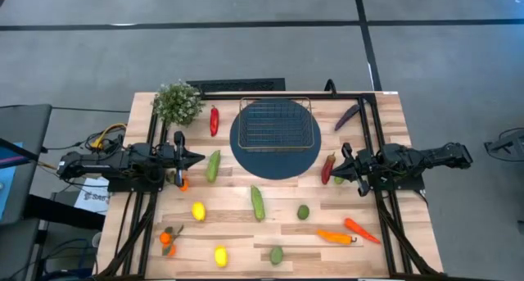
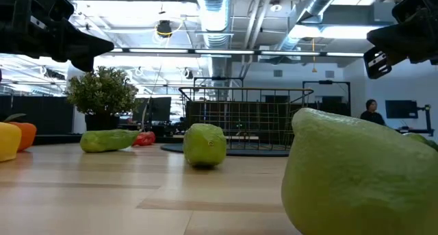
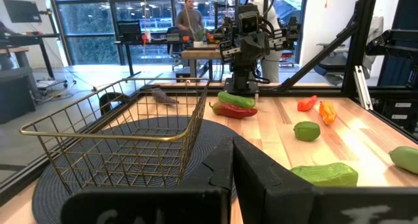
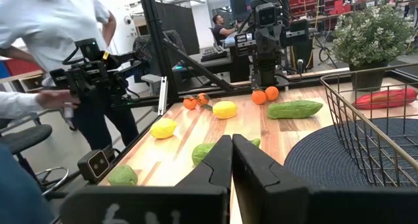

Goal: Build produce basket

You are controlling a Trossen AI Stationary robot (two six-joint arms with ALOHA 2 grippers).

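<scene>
- Basket is the anchor here: thin wire, sitting on the round dark blue mat at the far middle of the table, nothing in it as far as I can see.
- Left gripper hangs just off the mat's left edge, tip pointing at the basket, fingers pinched fully closed with nothing between them.
- Right gripper mirrors it off the mat's right edge; the fingers look pressed together and empty in its wrist view, though a thin gap is hard to rule out.
- Left of the basket: a red pepper and the leafy plant further out; a cucumber lies right by the left gripper's tip.
- Right of the basket: the purple eggplant, plus a dark red pepper just beside the mat's right edge, under the right gripper.
- In front of the basket, all loose on the wood: a second cucumber, a lime, another lime, two lemons, two carrots, and small oranges at the near left.
- A person stands beyond the table, seen from the right wrist.
</scene>
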